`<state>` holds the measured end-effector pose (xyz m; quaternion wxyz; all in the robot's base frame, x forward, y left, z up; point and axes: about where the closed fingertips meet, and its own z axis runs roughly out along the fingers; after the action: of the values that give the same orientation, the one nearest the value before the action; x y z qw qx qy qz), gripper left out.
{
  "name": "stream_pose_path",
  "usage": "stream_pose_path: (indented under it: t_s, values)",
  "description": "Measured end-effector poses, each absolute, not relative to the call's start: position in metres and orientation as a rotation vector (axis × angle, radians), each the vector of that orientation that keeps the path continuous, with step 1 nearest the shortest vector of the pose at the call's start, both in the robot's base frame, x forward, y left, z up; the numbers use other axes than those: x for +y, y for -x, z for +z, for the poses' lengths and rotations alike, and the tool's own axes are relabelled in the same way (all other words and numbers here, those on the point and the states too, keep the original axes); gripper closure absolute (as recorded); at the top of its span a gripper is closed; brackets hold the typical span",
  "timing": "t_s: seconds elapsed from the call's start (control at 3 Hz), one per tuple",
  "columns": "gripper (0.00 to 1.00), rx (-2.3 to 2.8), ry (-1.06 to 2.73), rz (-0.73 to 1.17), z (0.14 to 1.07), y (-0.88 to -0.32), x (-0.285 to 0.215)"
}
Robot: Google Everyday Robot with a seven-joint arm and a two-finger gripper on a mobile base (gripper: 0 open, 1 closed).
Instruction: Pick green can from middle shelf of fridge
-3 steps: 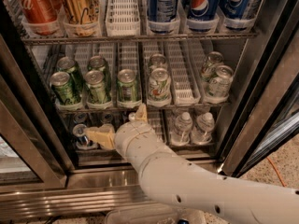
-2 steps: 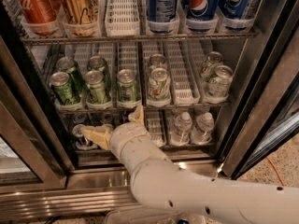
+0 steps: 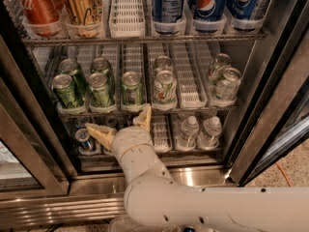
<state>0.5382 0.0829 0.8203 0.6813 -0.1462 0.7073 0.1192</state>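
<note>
The green can (image 3: 131,89), dull olive with a greyish label, stands at the front of the middle shelf (image 3: 195,109), third lane from the left. My gripper (image 3: 120,124) is open and empty, just below and in front of that shelf's front rail. Its right fingertip (image 3: 143,116) points up at the rail right under the green can. Its left fingertip (image 3: 96,130) lies lower, in front of the bottom shelf. The fridge (image 3: 207,174) stands with its glass door open.
Brighter lime-green cans (image 3: 66,91) fill the two left lanes. White cans (image 3: 164,86) stand right of the green can, more of them (image 3: 225,83) at far right. Tall red, gold and blue cans (image 3: 166,4) sit above. Small bottles (image 3: 188,128) and a can (image 3: 83,139) sit below.
My arm's wrist has shifted left and the left finger has risen a little. The right fingertip stays under the green can. No can has moved.
</note>
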Motion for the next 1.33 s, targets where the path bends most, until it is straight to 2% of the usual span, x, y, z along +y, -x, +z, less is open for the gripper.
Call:
stream_pose_path:
  t_s: [0.67, 1.33]
  values:
    - [0.0, 1.5, 0.333, 0.238, 0.8309, -0.5448, 0.07]
    - [0.0, 1.483, 0.335, 0.29, 0.8265, -0.5487, 0.0783]
